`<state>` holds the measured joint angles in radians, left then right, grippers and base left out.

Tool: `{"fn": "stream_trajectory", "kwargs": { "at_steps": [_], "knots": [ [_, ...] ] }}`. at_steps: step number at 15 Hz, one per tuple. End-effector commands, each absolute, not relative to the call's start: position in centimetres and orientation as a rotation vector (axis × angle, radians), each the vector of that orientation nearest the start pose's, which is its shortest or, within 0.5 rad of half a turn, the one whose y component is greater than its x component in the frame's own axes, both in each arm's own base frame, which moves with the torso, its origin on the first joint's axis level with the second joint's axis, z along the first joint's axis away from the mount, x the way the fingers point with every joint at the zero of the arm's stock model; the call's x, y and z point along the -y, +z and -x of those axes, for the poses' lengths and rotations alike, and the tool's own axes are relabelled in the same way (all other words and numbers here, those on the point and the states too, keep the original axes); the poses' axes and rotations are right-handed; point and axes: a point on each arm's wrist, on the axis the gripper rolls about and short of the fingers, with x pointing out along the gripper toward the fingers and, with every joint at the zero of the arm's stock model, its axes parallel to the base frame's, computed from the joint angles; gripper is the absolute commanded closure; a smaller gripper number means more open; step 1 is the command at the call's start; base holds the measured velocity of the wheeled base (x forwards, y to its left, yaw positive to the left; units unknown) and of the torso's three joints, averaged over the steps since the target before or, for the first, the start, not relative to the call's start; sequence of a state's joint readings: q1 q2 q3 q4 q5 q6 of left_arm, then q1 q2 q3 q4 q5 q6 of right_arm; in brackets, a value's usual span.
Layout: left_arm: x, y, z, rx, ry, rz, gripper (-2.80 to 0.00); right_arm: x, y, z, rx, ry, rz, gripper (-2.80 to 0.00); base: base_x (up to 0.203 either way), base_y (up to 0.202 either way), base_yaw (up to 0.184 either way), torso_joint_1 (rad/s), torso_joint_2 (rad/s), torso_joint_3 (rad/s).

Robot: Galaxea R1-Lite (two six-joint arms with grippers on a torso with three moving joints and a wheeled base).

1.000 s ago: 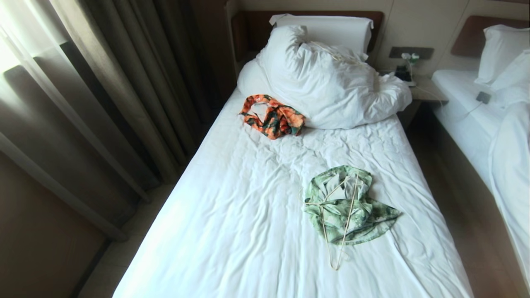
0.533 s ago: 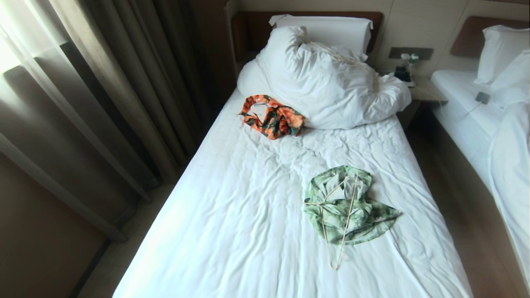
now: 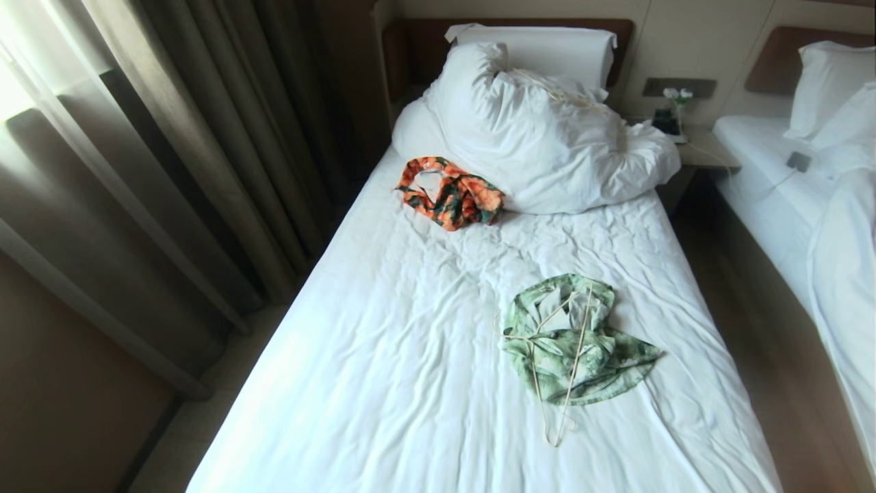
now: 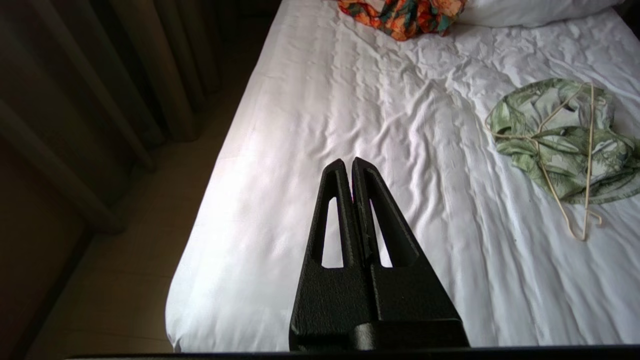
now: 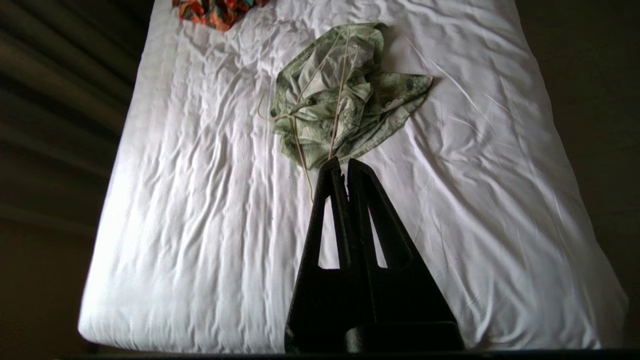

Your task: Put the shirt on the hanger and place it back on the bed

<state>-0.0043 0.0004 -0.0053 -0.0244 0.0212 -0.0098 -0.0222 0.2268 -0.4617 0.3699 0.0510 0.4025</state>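
A hotel-style room with brown curtains down the left of the head frame holds the single bed with a wrinkled white sheet [image 3: 410,383], its bunched white duvet [image 3: 547,137] heaped at the top centre under a brown headboard. A crumpled orange and dark green patterned garment [image 3: 452,194] lies just below the duvet's left end.

The short-sleeved light green floral shirt [image 3: 588,356] lies balled up right of centre in the lower half of the frame. On top of it rests the thin cream-white wire hanger [image 3: 576,342]; its long axis runs up and down the frame, with the narrow end spilling off the shirt onto the sheet toward the bottom edge.

Neither arm appears in the head view. In its own view the right gripper [image 5: 345,162], clenched on nothing, aims straight at the shirt, whose lower edge sits just above the tips; it looks the nearer arm for a first reach. The left gripper [image 4: 348,161], likewise pressed shut and empty, faces bare sheet, with the shirt off at the right edge of that frame.

The collar and sleeves are lost in the folds, and the gripper tip masks the hanger's near end in the right wrist view.
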Motion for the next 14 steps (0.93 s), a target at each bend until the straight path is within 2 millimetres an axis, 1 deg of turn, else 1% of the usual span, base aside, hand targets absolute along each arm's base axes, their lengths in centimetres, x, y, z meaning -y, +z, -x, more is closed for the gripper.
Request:
{"fn": "stream_trajectory", "kwargs": {
  "at_steps": [1,3,6,9,12,14],
  "knots": [
    [0.0,7.6,2.3,-0.001,0.007,0.000,0.00,-0.3,15.4,4.8,-0.107,0.076,-0.335,0.00,0.000,0.000,0.000,0.000,0.00,0.000],
    [0.0,7.6,2.3,0.002,0.004,-0.002,0.00,-0.4,14.0,5.5,-0.071,0.142,-0.231,0.00,0.000,0.000,0.000,0.000,0.00,0.000],
    [0.0,7.6,2.3,0.003,0.006,-0.002,0.00,-0.4,12.0,5.6,-0.052,0.152,-0.112,0.00,0.000,0.000,0.000,0.000,0.00,0.000],
    [0.0,7.6,2.3,0.004,0.009,0.006,0.00,-0.2,11.0,4.2,-0.001,0.067,-0.063,0.00,0.000,0.000,0.000,0.000,0.00,0.000],
    [-0.1,7.6,2.3,0.003,0.014,0.034,0.00,-0.1,9.3,2.9,0.053,0.019,0.026,0.00,0.000,0.000,0.000,0.000,0.00,0.000],
    [-0.1,7.6,2.3,0.004,0.014,0.034,0.00,0.0,8.2,2.3,0.062,0.007,0.063,0.00,0.000,0.000,0.000,0.000,0.00,0.000]
  ]
}}
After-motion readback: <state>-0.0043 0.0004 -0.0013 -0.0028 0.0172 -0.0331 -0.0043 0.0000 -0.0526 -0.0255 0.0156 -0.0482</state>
